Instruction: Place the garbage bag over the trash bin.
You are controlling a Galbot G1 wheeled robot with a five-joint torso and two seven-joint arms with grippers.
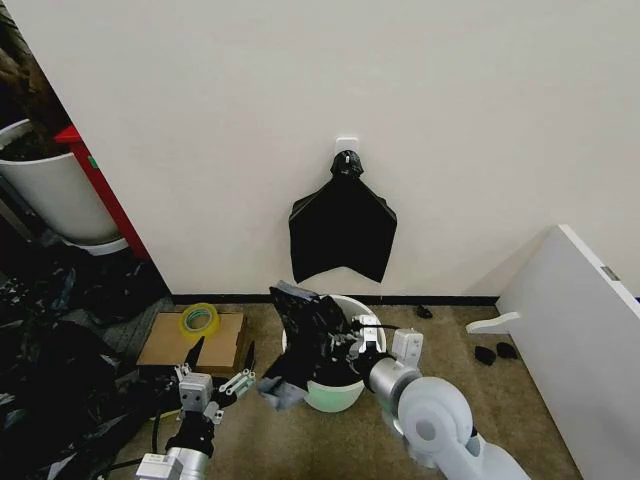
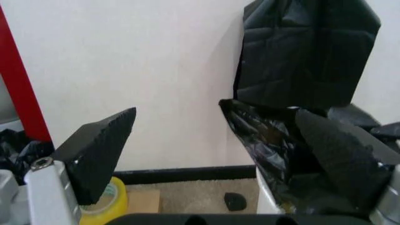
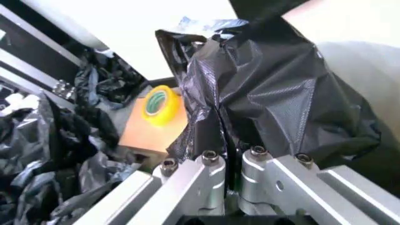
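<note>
In front of the wall, on the carpet, stands the trash bin, and everything else is easiest placed from it. The garbage bag is held up over the bin's left rim, part of it rising above the opening and part hanging down the outside toward the floor. The right gripper reaches in from the bin's right side, over the rim, and its jaws are pinched together on a fold of the bag; the right wrist view shows the black plastic bunched up directly ahead of the closed fingers. The left gripper hangs just left of the bin with its jaws spread wide and nothing between them; in its wrist view the bag sits just beside one finger pad, though whether they touch is hard to judge from that angle. Left of the bin, beyond the left gripper, a flat cardboard box lies on the carpet with a roll of yellow tape on top. Above the bin, on the wall, hangs a smooth black bundle from a clip.
</note>
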